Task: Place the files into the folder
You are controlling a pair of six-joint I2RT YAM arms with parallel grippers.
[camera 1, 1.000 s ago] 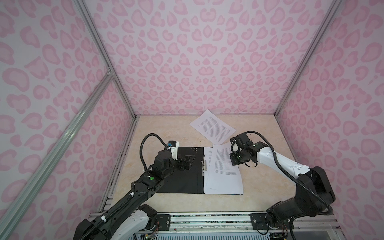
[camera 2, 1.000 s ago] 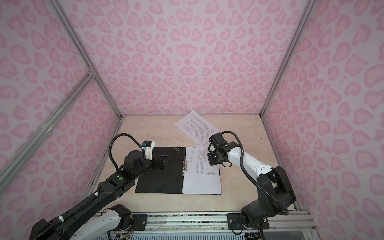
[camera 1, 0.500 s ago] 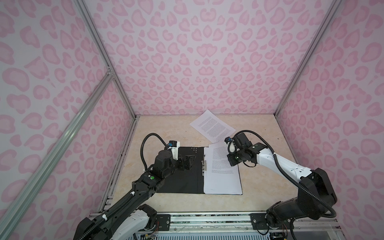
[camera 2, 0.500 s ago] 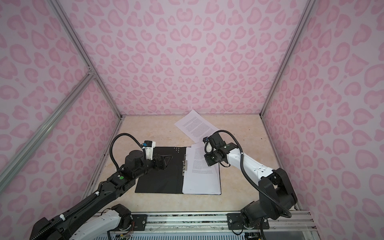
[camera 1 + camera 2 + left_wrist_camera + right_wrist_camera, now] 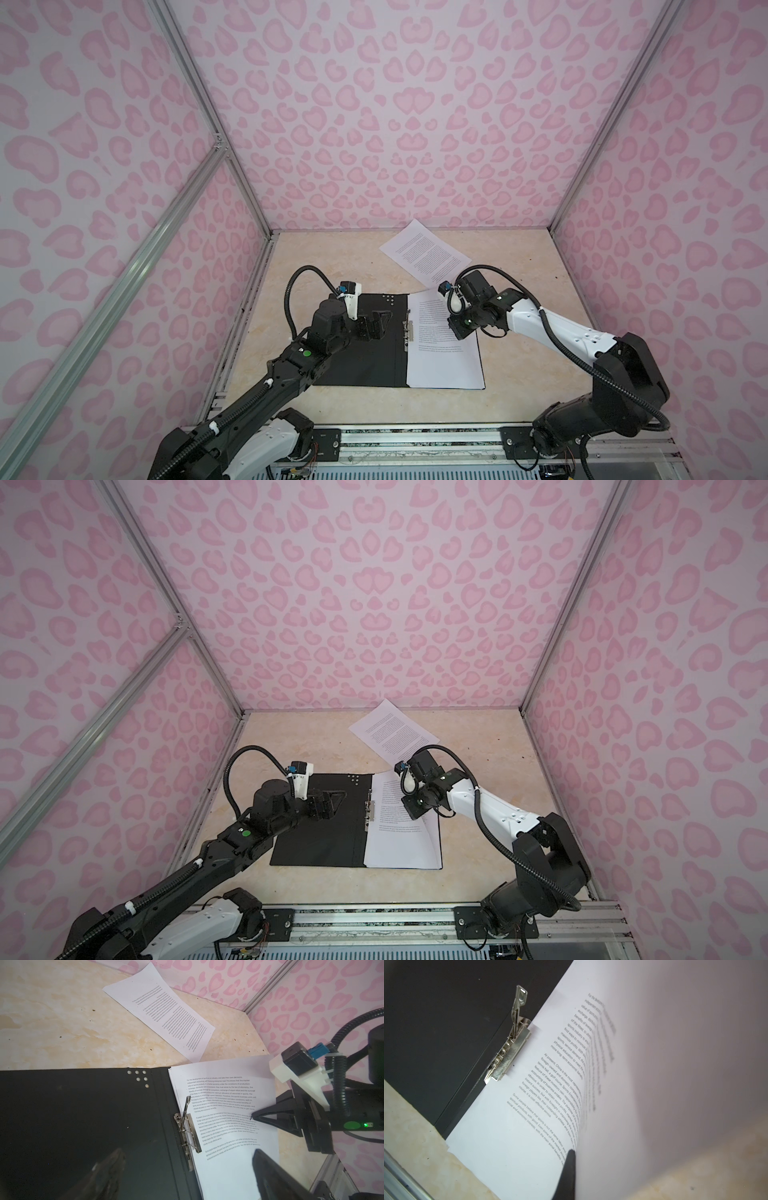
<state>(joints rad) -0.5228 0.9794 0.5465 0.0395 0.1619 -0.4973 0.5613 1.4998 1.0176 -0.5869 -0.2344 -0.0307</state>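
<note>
In both top views, black folder [image 5: 365, 361] spread open and flat on the beige table [image 5: 353, 257], a little toward 6 o'clock from the table middle, spine running from 12 to 6 o'clock. On the spine, metal clip [image 5: 187, 1132] with its lever raised. On the right half, at 3 o'clock from the clip, stack of files [image 5: 444, 365], left edge at the clip; cannot tell whether under the clip plate or only against it. At 12 to 1 o'clock from the folder, one loose sheet [image 5: 424, 257] lying askew near the back wall, its near corner right at the far edge of the stack.

Over the bare left cover, at 9 o'clock from the clip, left gripper [image 5: 379, 323] with jaws wide apart and nothing between them. At 3 o'clock from the clip, right gripper [image 5: 254, 1116] down on the stack, jaws closed together and pinching the top sheet [image 5: 675, 1064]. In the right wrist view, only one finger [image 5: 569, 1167] visible, the top sheet standing up steeply beside it, lifted off the page below. Six small pale dots [image 5: 138, 1079] inside the left cover, near its 12 o'clock edge.
</note>
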